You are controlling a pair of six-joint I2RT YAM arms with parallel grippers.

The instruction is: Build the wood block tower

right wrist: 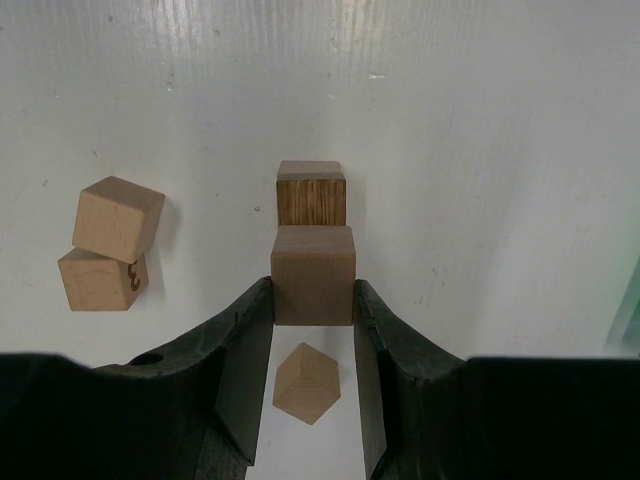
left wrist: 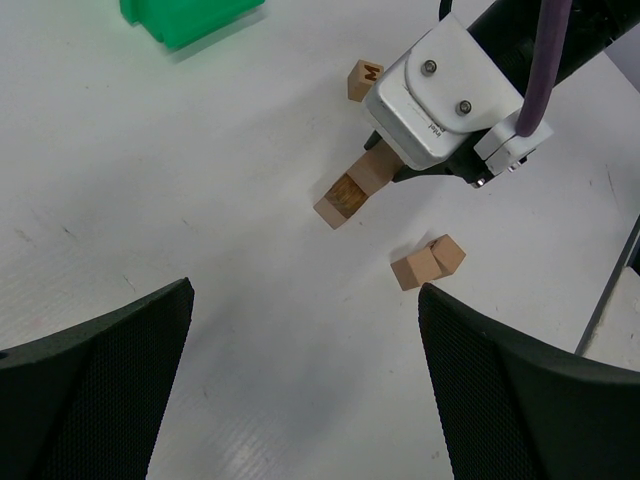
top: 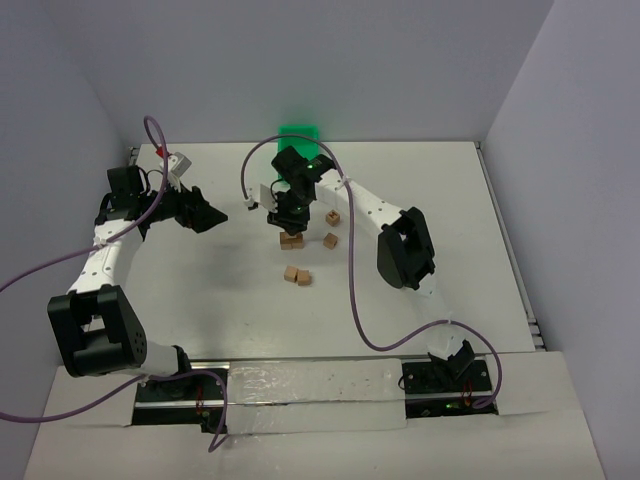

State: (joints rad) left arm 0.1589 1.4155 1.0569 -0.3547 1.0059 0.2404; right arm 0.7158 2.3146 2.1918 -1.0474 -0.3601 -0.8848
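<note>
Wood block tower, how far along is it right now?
Early. A short stack stands. The right gripper is shut on a block at its top, not yet let go. A loose pair and two single blocks wait. The left gripper is open, empty.

White table (top: 200, 300) — wood blocks (top: 291, 273), green bin (top: 298, 134)

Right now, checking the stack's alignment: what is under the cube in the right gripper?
Two wooden cubes, one with a dark-grained top, stand side by side on the table beneath the held cube in the right gripper. Their top faces are partly covered, so whether the held cube touches them cannot be seen.
</note>
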